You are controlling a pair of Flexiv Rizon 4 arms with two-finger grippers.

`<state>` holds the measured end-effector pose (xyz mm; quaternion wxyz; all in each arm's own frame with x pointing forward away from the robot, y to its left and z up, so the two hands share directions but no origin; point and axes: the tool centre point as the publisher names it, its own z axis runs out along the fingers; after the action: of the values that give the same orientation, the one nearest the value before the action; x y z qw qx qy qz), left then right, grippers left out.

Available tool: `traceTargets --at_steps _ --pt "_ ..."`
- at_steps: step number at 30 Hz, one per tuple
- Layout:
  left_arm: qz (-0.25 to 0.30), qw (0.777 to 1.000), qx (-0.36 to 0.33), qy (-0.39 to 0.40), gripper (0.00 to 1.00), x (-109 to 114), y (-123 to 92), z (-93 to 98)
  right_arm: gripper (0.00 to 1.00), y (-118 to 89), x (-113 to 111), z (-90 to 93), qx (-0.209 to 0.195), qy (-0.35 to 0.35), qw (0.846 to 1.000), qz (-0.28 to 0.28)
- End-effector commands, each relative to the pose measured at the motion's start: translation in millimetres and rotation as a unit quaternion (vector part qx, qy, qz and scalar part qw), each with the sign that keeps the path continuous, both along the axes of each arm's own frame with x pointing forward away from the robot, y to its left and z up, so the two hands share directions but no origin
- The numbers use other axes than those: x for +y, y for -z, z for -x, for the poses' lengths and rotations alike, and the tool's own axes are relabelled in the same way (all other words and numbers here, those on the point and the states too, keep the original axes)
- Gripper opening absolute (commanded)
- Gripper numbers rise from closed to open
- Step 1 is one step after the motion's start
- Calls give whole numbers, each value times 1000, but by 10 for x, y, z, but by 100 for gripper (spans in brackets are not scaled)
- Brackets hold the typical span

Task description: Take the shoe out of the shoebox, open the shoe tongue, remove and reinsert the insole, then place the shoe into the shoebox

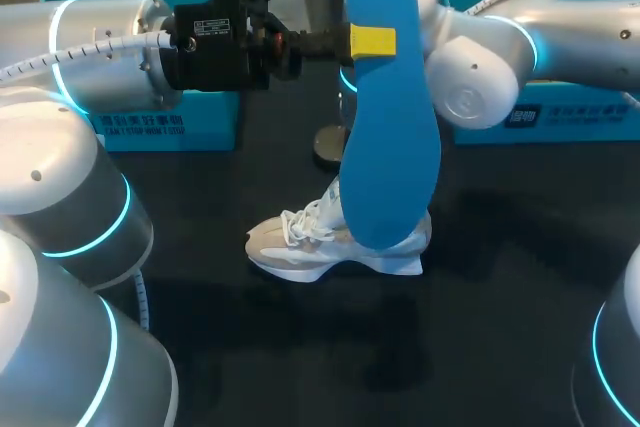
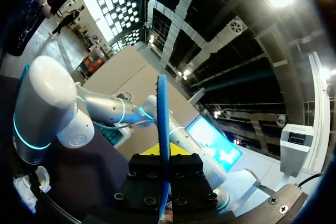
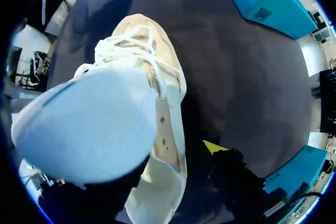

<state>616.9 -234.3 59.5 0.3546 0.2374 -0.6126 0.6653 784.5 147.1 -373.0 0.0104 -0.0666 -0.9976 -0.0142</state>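
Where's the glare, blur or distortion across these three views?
Head view: even light, the flat blue foam insole and the beige lace-up shoe crisp. Left wrist view: strong overhead glare, fisheye bending, insole seen edge-on in the left claw. Right wrist view: a pale rounded shape close to the lens is out of focus and hides part of the shoe.

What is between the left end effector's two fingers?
The blue insole, seen edge-on in the left wrist view, is clamped between the left end effector's fingers. The head view shows it held above the shoe.
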Motion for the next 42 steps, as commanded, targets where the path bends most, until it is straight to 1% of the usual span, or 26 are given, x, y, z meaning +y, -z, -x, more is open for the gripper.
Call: traceTargets --at_steps 1,2,8,13,20,24,26,28,29,32,34,37,40,42 --pt "0 1000 0 -1 0 2 11 10 6 75 26 -26 7 6 1000 -4" --pt "0 1000 0 -1 0 2 11 10 0 85 28 -18 9 7 1000 -3" --pt "0 1000 0 -1 0 2 11 10 0 125 41 32 19 9 1000 -5" --pt "0 1000 0 -1 0 2 11 10 0 90 31 64 20 12 1000 -4" --pt "0 1000 0 -1 0 2 11 10 0 -72 -17 80 38 49 998 -24" --pt "0 1000 0 -1 0 2 11 10 0 -189 -34 87 70 85 994 -22" --pt "0 1000 0 -1 0 2 11 10 0 -249 -36 83 79 102 991 -25" --pt "0 1000 0 -1 0 2 11 10 0 -292 -28 75 94 123 988 -29" --pt "0 1000 0 -1 0 2 11 10 0 -305 -21 74 107 135 985 -32" --pt "0 1000 0 -1 0 2 11 10 0 -339 10 62 121 171 976 -58" --pt "0 1000 0 -1 0 2 11 10 0 -353 38 57 128 196 969 -80" --pt "0 1000 0 -1 0 2 11 10 0 -372 88 50 135 223 961 -97" --pt "0 1000 0 -1 0 2 11 10 0 -390 123 45 136 256 951 -106" --pt "0 1000 0 -1 0 2 11 10 0 -410 134 50 138 283 944 -103"
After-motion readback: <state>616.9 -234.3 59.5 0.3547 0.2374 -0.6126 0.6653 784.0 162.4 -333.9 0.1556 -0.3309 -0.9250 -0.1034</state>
